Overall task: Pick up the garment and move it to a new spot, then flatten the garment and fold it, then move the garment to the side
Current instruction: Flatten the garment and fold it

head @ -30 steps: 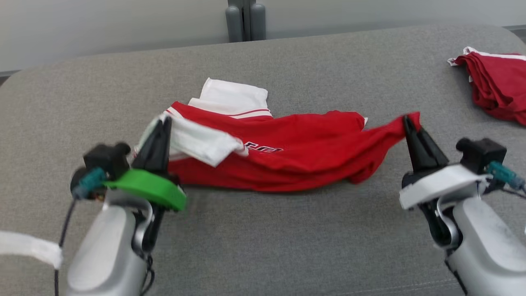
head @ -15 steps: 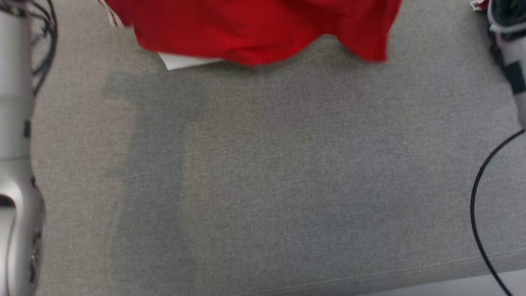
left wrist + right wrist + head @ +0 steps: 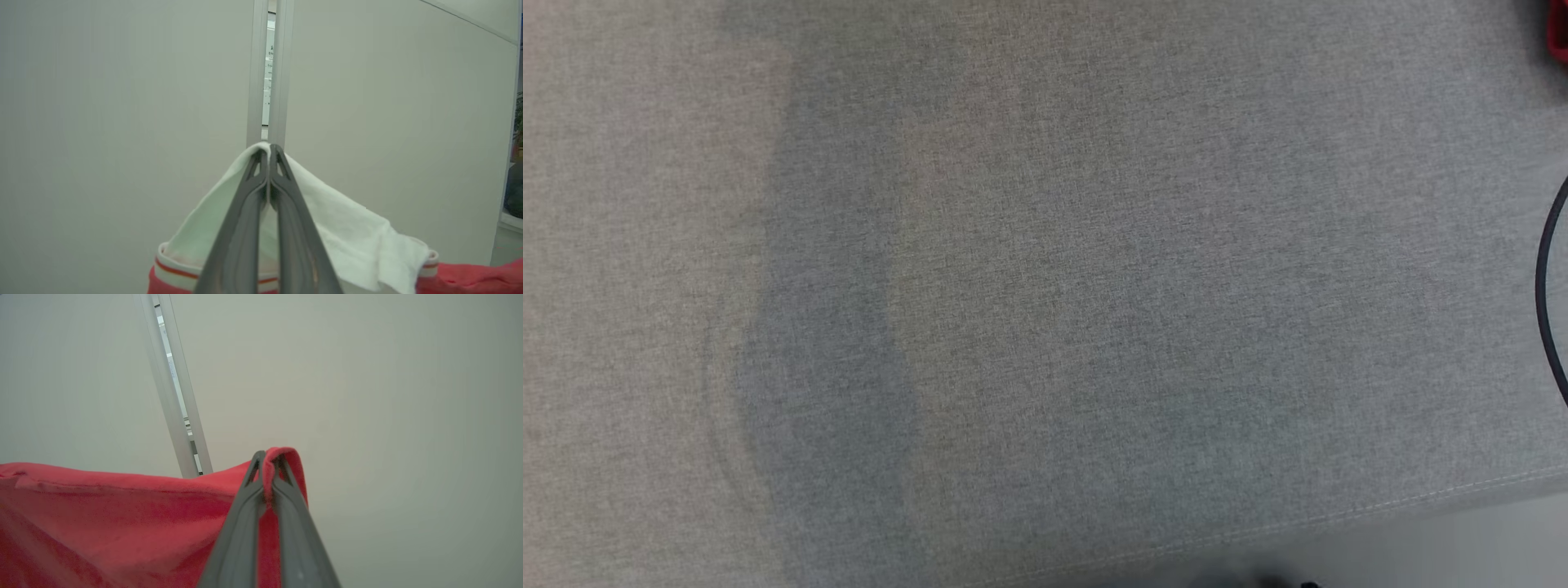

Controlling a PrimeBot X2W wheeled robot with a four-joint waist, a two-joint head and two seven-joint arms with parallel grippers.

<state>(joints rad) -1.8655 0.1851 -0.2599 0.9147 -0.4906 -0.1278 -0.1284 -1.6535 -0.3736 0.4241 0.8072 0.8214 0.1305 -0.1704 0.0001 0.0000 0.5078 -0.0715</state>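
- Hanging between the two grippers, the garment is held up in front of a pale wall. Its white sleeve part drapes over the left fingertips and falls toward 5 o'clock in the left wrist view, with red cloth and a striped cuff lower down.
- The left gripper is clenched on this white cloth, its fingers pressed together.
- The right gripper is clenched on a red fold of the garment. From there the red cloth stretches toward 9 o'clock in the right wrist view.
- The wall has a narrow vertical gap at 12 o'clock.
- In the head view, the grey cushion surface has a black cable at 3 o'clock.
- A small red scrap sits at 1 o'clock; I cannot tell what it is.
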